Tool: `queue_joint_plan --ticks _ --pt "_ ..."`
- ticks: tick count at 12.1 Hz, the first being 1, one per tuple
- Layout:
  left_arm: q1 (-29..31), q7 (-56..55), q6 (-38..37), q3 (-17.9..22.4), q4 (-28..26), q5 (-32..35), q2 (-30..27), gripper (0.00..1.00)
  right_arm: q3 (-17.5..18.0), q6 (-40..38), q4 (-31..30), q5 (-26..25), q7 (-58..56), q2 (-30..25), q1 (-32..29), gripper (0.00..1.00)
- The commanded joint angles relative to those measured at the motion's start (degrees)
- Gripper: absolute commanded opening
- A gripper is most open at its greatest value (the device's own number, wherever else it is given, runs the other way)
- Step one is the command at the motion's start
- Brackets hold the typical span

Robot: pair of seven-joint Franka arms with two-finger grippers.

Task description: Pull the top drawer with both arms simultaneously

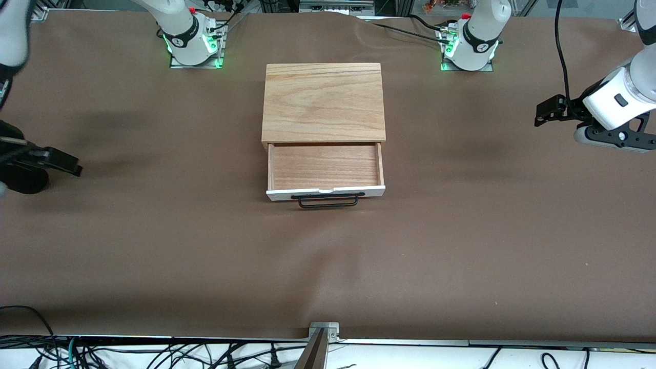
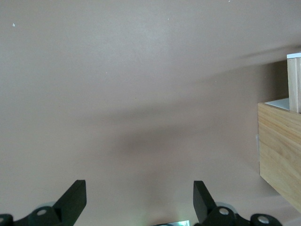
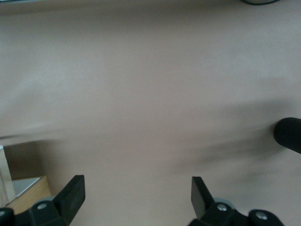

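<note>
Brown cloth covers the tabletop (image 1: 154, 246), creased in soft folds, with loose black cables (image 1: 154, 353) along its nearest edge. At the right arm's end we see the right pincer (image 1: 61, 163) hanging over bare cloth, empty, fingers (image 3: 70, 194) spread wide. Midway between the arms sits the cabinet (image 1: 323, 102) with its oak-grain top; the top drawer (image 1: 325, 166) stands pulled out toward the front camera, reddish wood showing, black bar handle (image 1: 328, 200) untouched. At the left arm's end the left pincer (image 1: 547, 110) is over cloth, equally wide and empty.
</note>
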Motion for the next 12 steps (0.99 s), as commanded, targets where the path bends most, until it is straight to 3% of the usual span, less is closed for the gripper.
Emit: queue_joint_plan --ticks 1,3,6,12 --pt "-0.25 -0.87 -1.58 -0.14 2.58 1.69 1.21 1.0 11.03 0.54 -6.65 -2.1 0.16 -6.9 -9.89 1.0" --pt "-0.16 -0.95 -1.58 -0.23 2.58 1.69 1.38 1.0 12.82 0.99 -10.18 -7.2 0.07 -8.76 -10.35 1.0" --pt "-0.25 -1.75 -1.58 -0.23 2.67 1.69 1.47 1.0 20.1 1.08 -16.6 -7.57 0.42 -12.89 -16.22 1.0" --pt "-0.25 -1.75 -1.66 -0.23 2.67 1.69 1.56 1.0 20.47 0.46 -14.68 -8.62 -1.59 -10.44 -16.15 1.0"
